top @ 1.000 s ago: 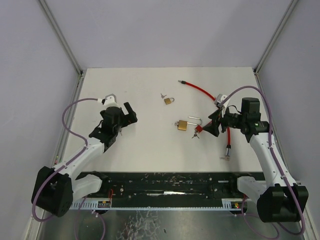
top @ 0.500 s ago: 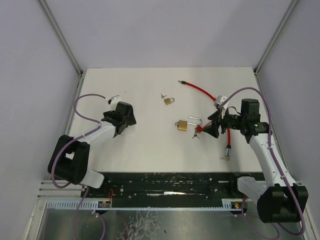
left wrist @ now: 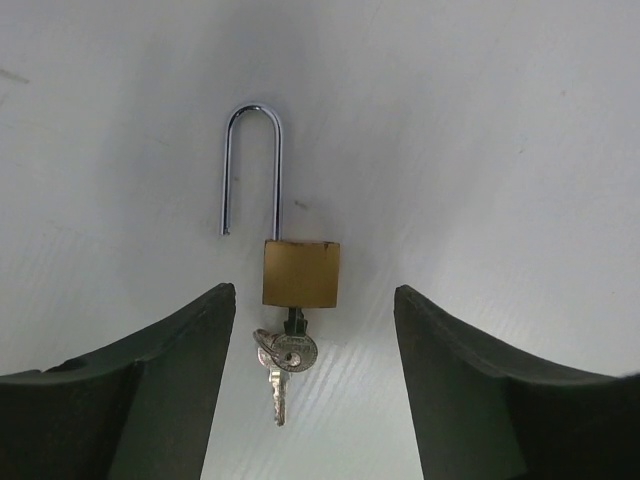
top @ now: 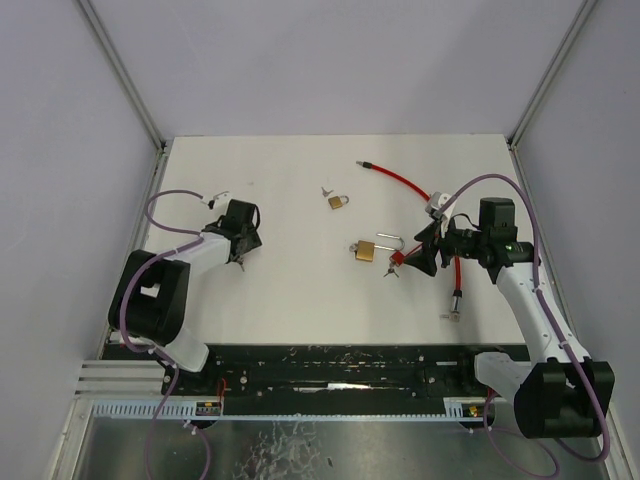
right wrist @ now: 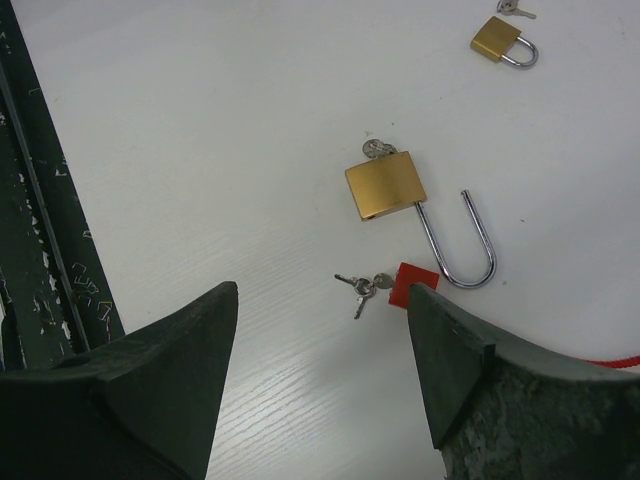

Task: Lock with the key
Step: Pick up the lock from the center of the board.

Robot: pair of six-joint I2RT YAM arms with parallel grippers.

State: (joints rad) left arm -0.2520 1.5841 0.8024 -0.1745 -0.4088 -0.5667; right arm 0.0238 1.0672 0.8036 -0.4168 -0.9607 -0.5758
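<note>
1. Since the earlier frames the left arm (top: 195, 255) has lowered its gripper toward the table. The left gripper (left wrist: 313, 290) has come to the middle left of the table and points down. The right arm looks unchanged.
2. In the left wrist view a small brass padlock (left wrist: 301, 272) lies in the centre of the frame on the white table (left wrist: 480, 120). Its long steel shackle (left wrist: 278, 180) stands open toward the top of the frame. A bunch of silver keys (left wrist: 285, 355) sits in the keyhole at the bottom. In the top view this padlock is hidden under the gripper.
3. The jaws of the left gripper are apart, one on each side of the brass body, without touching it. It holds nothing.
4. The right gripper (right wrist: 322, 292) is also open and empty, at the middle right of the top view. It is near a larger brass padlock (right wrist: 385, 184) and some red-tagged keys (right wrist: 358, 286).
5. I judge the step in hand to be the approach to grasp the padlock body. The next move calls for closing squarely on the body without pushing it aside. After that, the free end of the shackle must be pressed in and the key turned.
</note>
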